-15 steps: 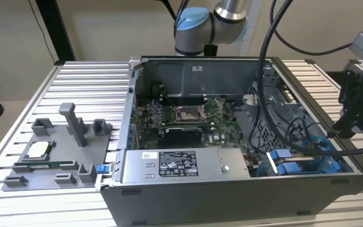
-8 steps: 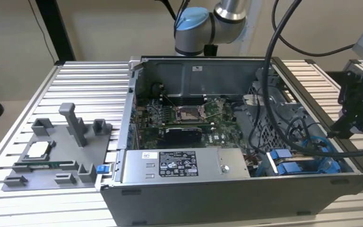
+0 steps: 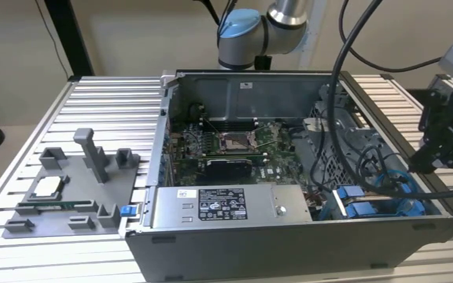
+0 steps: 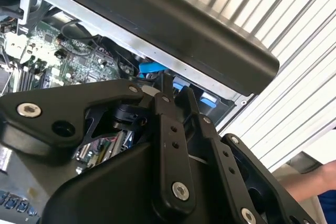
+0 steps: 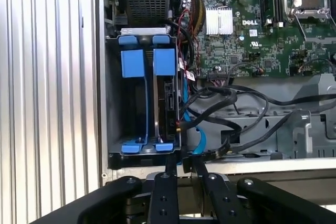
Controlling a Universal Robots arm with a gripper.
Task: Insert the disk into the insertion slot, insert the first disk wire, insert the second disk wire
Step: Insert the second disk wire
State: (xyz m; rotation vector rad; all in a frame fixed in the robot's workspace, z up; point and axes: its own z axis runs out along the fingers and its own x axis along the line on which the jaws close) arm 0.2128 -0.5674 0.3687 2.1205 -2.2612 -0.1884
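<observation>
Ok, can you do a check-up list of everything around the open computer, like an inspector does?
Surface: slatted metal table, with the computer case standing open on it.
Job's things: insertion slot with blue rails by the case wall; one bay looks empty, the bay nearer the motherboard holds a dark slab edge-on, likely the disk.
Clutter: grey parts tray at the exterior view's left; labelled power-supply box inside the case.
Gripper: gripper at the slot's end, close to the cables.
Cables: black cables and a blue cable lie beside the disk; plugged in or not, cannot tell.
Surroundings: robot arm behind the case; part of a person beside the table.
</observation>
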